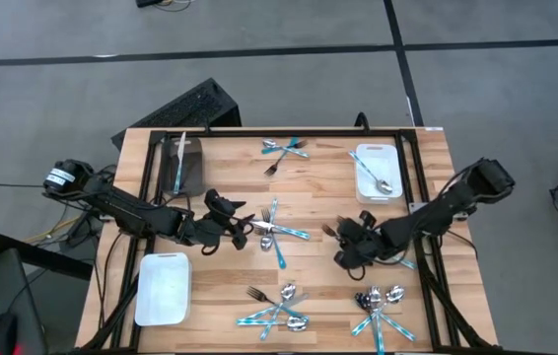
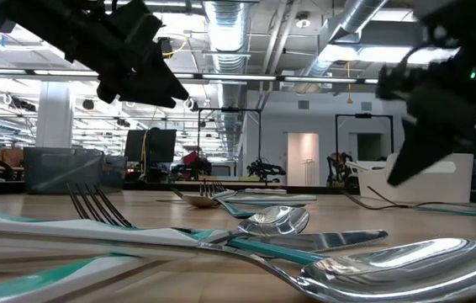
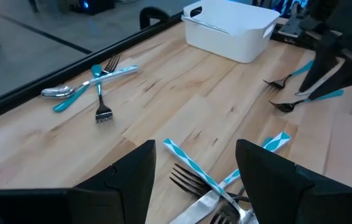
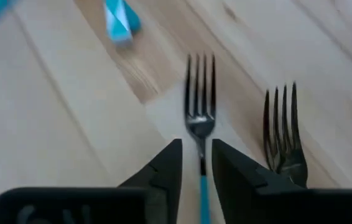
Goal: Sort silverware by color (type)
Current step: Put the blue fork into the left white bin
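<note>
On table's right half, right gripper (image 4: pixel 198 165) jaws narrowly parted astride teal-handled fork (image 4: pixel 199 121), no firm grip evident. Fork light, stiff, slippery; best pinched mid-handle. Left gripper (image 3: pixel 194 168) half open, empty, over centre pile.

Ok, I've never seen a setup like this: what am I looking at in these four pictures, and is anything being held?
Two dark robot arms work at a wooden table. One picture looks straight down, one looks level across the tabletop, and two come from cameras on the wrists. Piles of silver and teal-handled silverware lie about, with two white bins and a dark bin. The left hand hovers open over the centre pile. The right hand straddles a teal-handled fork lying on the wood, fingers apart; nothing is lifted.
</note>
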